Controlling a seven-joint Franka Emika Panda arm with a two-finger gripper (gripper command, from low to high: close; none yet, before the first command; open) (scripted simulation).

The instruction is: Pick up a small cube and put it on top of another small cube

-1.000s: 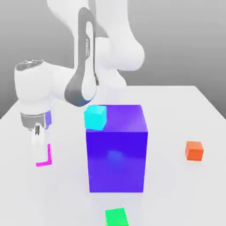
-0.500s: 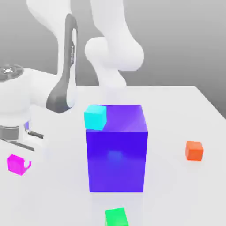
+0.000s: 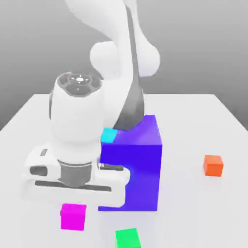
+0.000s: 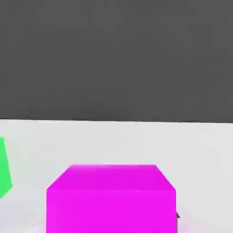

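The small cube (image 3: 73,217), bright magenta-pink, hangs directly under my gripper (image 3: 73,204) near the table's front, to the exterior view's left of the big blue-violet cube (image 3: 143,169). The wide white hand sits right above it and hides the fingers. In the hand view the small cube (image 4: 111,198) looms very close, with the white table behind it. It travels with the hand, so my gripper is shut on it. A small green cube (image 3: 128,238) lies on the table just to the exterior view's right of it; its edge also shows as a green cube (image 4: 4,173) in the hand view.
A small cyan cube (image 3: 109,135) rests on the big blue-violet cube's top corner, partly behind my arm. A small orange cube (image 3: 213,165) lies on the white table (image 3: 193,111) at the exterior view's right. My arm's bulk stands over the table's left-middle.
My arm has swung from the exterior view's far left toward the front middle, carrying the small magenta cube with it, closer to the green cube. The other cubes have not moved.
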